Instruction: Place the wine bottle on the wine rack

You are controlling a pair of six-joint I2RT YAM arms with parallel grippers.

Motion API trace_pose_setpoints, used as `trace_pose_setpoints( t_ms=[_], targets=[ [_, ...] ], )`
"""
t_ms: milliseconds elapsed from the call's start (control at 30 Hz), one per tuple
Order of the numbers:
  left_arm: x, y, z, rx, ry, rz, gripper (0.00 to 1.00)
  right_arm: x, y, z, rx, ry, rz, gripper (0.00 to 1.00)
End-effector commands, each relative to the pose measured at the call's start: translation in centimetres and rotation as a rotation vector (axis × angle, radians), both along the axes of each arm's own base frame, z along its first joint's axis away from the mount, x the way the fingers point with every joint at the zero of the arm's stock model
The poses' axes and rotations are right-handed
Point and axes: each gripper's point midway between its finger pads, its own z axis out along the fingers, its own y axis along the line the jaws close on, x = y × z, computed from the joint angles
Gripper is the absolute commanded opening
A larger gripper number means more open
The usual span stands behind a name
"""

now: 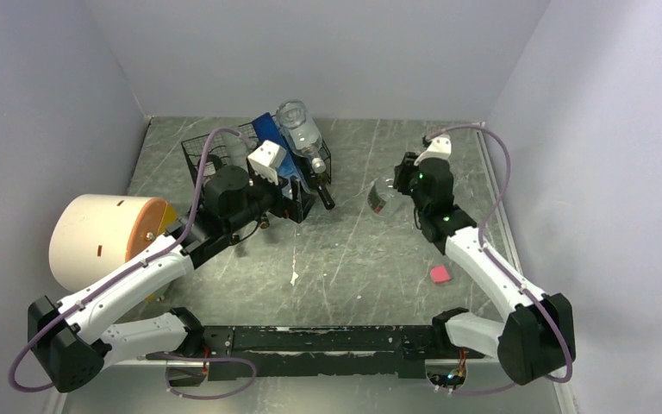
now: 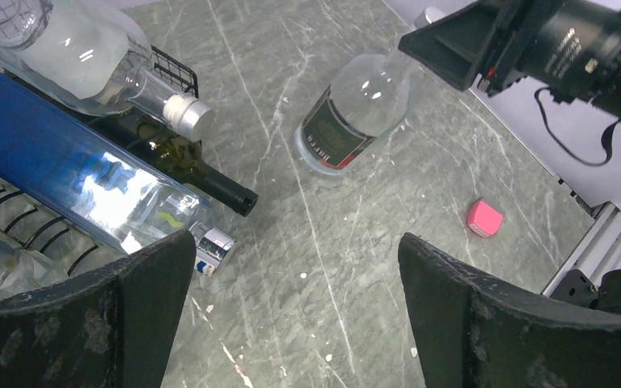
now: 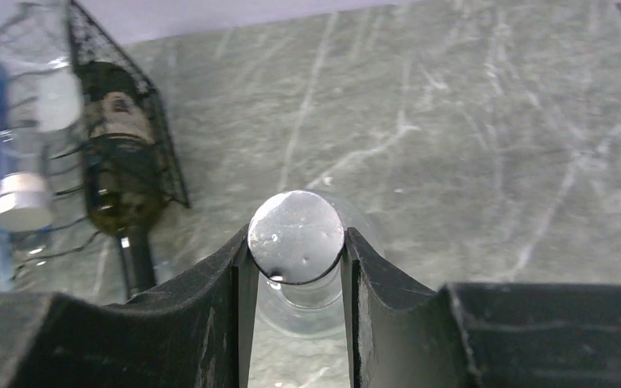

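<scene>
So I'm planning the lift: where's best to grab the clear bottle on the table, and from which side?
The neck, just under the cap, from the side: the clear bottle has its cap facing up, and the neck is slim while the body is wide. The right gripper is shut there.

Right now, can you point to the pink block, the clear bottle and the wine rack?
pink block [image 2: 484, 217]: left wrist view, its top face.
clear bottle [image 3: 295, 237]: right wrist view, its round cap.
wine rack [image 2: 176, 74]: left wrist view, its wire grid end.
</scene>
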Motion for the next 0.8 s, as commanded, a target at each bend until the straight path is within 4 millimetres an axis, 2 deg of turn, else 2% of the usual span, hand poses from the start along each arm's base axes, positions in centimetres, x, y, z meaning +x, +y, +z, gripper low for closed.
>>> trace_pose_setpoints(
  t_ms=[0, 233, 500, 767],
  targets=[
    [0.4, -0.2, 1.4, -0.035, -0.013, 0.005, 0.99, -0.5, 3.1, 3.0, 0.132, -0.191, 0.021, 0.0],
    [0.4, -0.2, 1.0, -0.035, -0.004, 0.008, 0.99, -4.2, 2.8, -1.8, 0.095, -0.125, 0.036, 0.0],
    [0.8, -0.4, 0.5, -0.022, 0.005, 0.01, 0.99, -7.7, 4.0, -5.1, 0.114, -0.024, 0.157, 0.0],
    [0.5, -1.0, 0.5, -0.046, 0.011, -0.022, 0.99, -8.7, 4.1, -6.2, 0.142, 0.056, 0.148, 0.0]
  ],
)
